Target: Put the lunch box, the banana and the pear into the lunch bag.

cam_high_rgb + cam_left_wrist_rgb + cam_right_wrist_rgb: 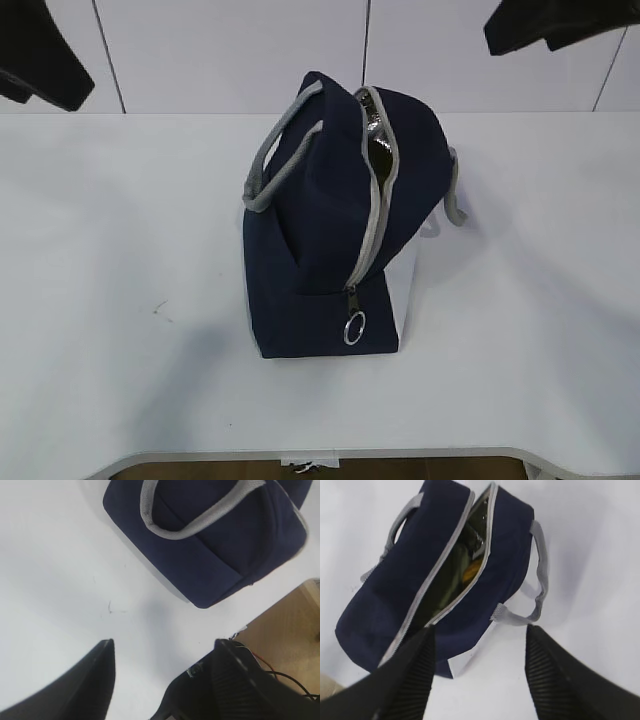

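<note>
The surface (110, 300) is one broad white sheet, smooth and matte, with a faint scratch mark ahead of the left fingers (95, 680). On it stands one lunch bag (320, 250), boxy, of navy woven fabric with a white end panel. It has two grey webbing handles, a grey zipper tape running along the top, and a single metal ring pull (353, 329) hanging at the near end. No writing or brand shows on it.

The zipper stands open. Through the gap, just beyond the right fingers (555, 680), the crinkled silver lining (480, 525) glints. Down inside lies a dull greenish shape, perhaps the lunch box (455, 565), and a small patch of yellow (471, 571); whether that is banana or pear cannot be told.

Both pairs of black ribbed fingers are spread apart and hold nothing. The bag sits beyond the left pair, clear of it.
</note>
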Controlling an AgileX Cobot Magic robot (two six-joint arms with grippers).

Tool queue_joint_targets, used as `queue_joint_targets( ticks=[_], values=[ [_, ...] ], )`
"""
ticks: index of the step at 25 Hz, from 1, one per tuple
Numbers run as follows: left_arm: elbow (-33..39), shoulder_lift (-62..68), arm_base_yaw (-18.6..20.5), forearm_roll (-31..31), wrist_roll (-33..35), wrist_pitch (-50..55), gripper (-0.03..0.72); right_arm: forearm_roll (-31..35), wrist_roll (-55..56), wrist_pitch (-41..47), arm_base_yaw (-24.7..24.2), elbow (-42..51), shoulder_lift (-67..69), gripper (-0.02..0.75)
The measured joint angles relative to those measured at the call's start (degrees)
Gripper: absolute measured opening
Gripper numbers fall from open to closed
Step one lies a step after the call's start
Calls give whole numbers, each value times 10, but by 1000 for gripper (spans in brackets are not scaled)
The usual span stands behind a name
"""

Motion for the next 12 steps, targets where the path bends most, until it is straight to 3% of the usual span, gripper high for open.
queue_joint_targets(
  ticks=[8,12],
  values=[
    [54,-81,0,1,0,4,459,52,-44,-258,0,265,-139,447],
    [59,-91,0,1,0,4,457,54,-47,-295,0,299,-142,447]
  ],
)
